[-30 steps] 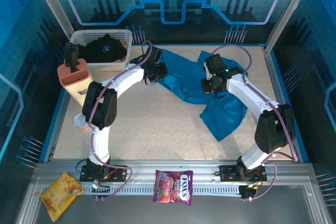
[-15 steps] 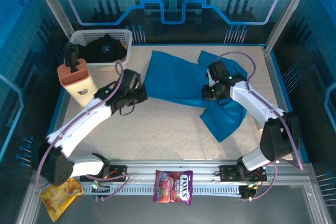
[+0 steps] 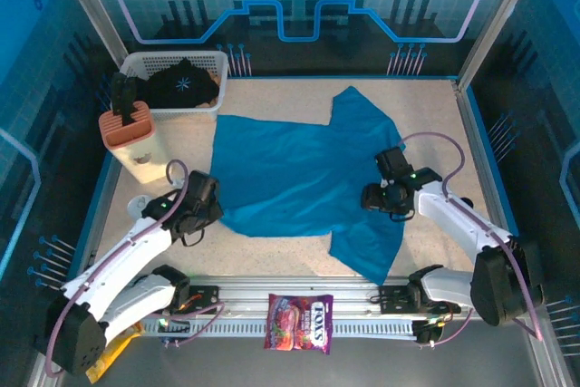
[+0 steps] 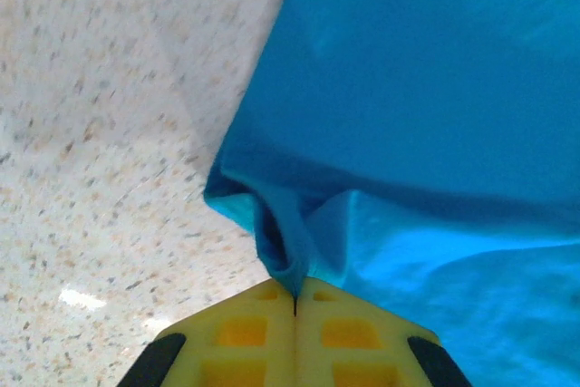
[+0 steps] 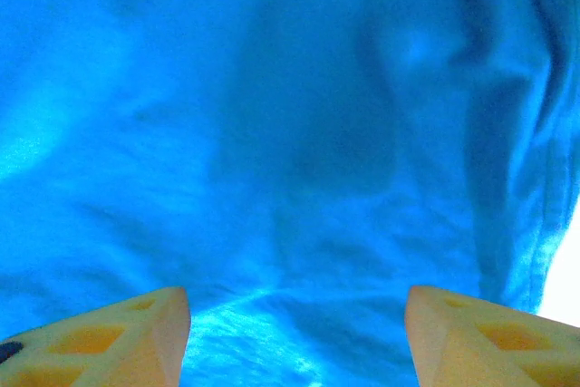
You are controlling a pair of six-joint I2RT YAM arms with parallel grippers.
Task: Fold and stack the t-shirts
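The teal-blue t-shirt (image 3: 290,174) lies spread out across the middle of the table, one sleeve toward the back and one toward the front. My left gripper (image 3: 216,213) is at its near-left corner, shut on a pinch of the teal cloth (image 4: 285,256) that bunches at the yellow fingertips (image 4: 263,314). My right gripper (image 3: 368,198) hovers over the shirt's right side. It is open, its fingertips (image 5: 163,324) wide apart, with flat cloth (image 5: 299,133) below them and nothing held. The black t-shirt (image 3: 181,86) with a pale starburst sits in the basket.
The white basket (image 3: 145,65) stands at the back left, with an orange and cream container (image 3: 130,138) just in front of it. A candy bag (image 3: 299,322) and a yellow snack bag (image 3: 101,346) lie on the metal rail at the near edge.
Both arms drew toward the near edge, pulling the teal shirt out flat. The right gripper opened and let go of the cloth; the left stayed shut on its corner.
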